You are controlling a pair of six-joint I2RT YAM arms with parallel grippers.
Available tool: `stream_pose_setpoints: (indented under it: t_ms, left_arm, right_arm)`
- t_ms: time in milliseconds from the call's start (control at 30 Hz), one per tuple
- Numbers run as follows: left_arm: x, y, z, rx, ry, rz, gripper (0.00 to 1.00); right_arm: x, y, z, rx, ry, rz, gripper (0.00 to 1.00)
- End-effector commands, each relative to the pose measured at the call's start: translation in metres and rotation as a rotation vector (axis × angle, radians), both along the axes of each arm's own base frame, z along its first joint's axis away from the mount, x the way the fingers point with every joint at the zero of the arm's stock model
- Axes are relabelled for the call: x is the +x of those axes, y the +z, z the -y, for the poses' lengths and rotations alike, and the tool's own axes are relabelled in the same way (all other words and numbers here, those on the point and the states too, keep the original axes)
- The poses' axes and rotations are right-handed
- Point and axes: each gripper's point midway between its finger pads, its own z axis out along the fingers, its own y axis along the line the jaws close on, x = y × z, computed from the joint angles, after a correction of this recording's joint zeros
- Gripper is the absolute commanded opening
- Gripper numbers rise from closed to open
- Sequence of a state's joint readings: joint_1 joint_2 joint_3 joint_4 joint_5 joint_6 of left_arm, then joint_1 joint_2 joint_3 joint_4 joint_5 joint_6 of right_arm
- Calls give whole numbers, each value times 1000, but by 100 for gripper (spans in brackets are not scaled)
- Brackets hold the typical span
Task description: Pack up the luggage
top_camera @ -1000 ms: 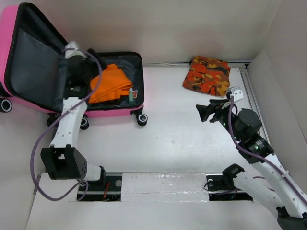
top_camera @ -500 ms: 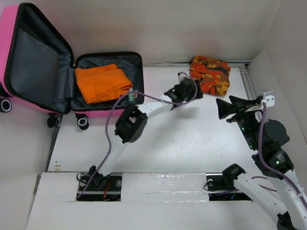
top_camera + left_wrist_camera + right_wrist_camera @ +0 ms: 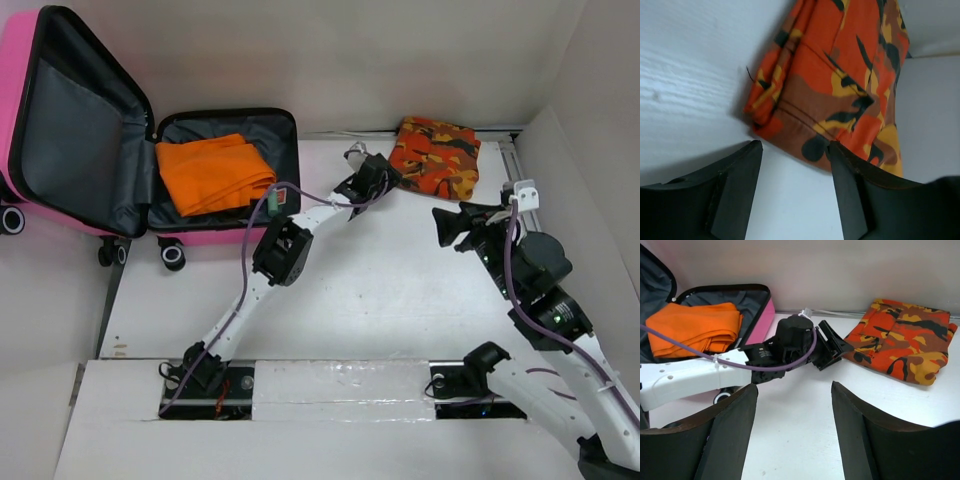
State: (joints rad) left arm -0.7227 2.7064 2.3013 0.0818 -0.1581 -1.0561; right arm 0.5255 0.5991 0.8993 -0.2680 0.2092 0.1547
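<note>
At the far left of my overhead view the small hot-pink hard-shell suitcase point(image 3: 14, 90) lies open on the white table point(image 3: 400, 300), its grey-lined lid propped up on the left and its lower half flat. A folded plain orange cloth point(image 3: 212, 172) lies inside that lower half. My left arm stretches diagonally across the table, and the left gripper point(image 3: 388, 178) sits low at the near-left corner of the folded orange camouflage cloth point(image 3: 437, 155). Through its wrist camera I see the two black fingers point(image 3: 735, 190) spread apart with bare table between them and the cloth's corner just past the tips, with nothing pinched. That cloth lies by the back wall, well apart from the suitcase. Further right, the right gripper point(image 3: 445, 228) hangs over the table, jaws apart and empty, facing left.
</note>
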Motion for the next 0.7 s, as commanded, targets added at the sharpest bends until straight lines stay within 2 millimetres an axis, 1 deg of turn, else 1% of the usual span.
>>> stream_pose_setpoints:
  t_ms: [0, 33, 67, 100, 133, 200, 233, 267, 300, 333, 367, 400, 433, 467, 500, 533, 567, 600, 633, 667]
  left_arm:
    - [5, -13, -4, -25, 21, -61, 53]
    - [8, -7, -1, -38, 20, -47, 53]
    - [6, -16, -3, -21, 21, -67, 52]
    - [7, -13, -3, -20, 21, -67, 52]
    - [9, -15, -7, -18, 22, -77, 52]
    - [10, -17, -6, -26, 27, -82, 52]
    - [14, -17, -11, -38, 43, -88, 51]
    - [16, -15, -10, -51, 47, -86, 47]
    - [20, -18, -12, -59, 46, -85, 45]
    - [21, -19, -11, -72, 52, -89, 45]
    - [23, -12, -9, -92, 58, -86, 43]
    - [23, -15, -5, -107, 43, -80, 32]
    - [24, -13, -4, -126, 50, -80, 24]
    - [24, -12, -4, -133, 54, -84, 17]
    - [29, -14, -9, -147, 70, -88, 11]
    - [28, -13, -5, -163, 51, -83, 0]
    - [34, -16, -13, -164, 64, -82, 0]
    - [31, -16, -13, -165, 54, -90, 0]
    - [34, -13, -20, -168, 57, -93, 0]
    - [37, -13, -28, -153, 50, -84, 0]
  right_arm:
    - [0, 14, -5, 19, 22, 48, 67]
    - [0, 16, -6, 23, 22, 56, 67]
    - [0, 16, -7, 23, 31, 56, 67]
    - [0, 16, -7, 23, 31, 56, 67]
    - [0, 16, -7, 23, 31, 56, 67]
    - [-1, 19, -9, 27, 41, 64, 67]
    - [-2, 19, -11, 26, 53, 65, 67]
    - [-4, 21, -9, 31, 53, 74, 67]
    - [-7, 24, -10, 36, 65, 84, 67]
    - [-8, 24, -12, 35, 77, 85, 67]
    - [-11, 27, -10, 41, 77, 95, 67]
    - [-14, 30, -8, 47, 77, 107, 67]
    - [-15, 28, -9, 42, 86, 99, 67]
    - [-18, 30, -8, 47, 86, 109, 67]
    - [-21, 33, -6, 53, 86, 120, 67]
    - [-21, 33, -6, 53, 86, 120, 67]
    - [-21, 33, -6, 53, 86, 120, 67]
    - [-23, 35, -5, 58, 86, 128, 67]
    - [-23, 35, -5, 58, 86, 128, 67]
    - [-23, 31, -7, 52, 95, 119, 67]
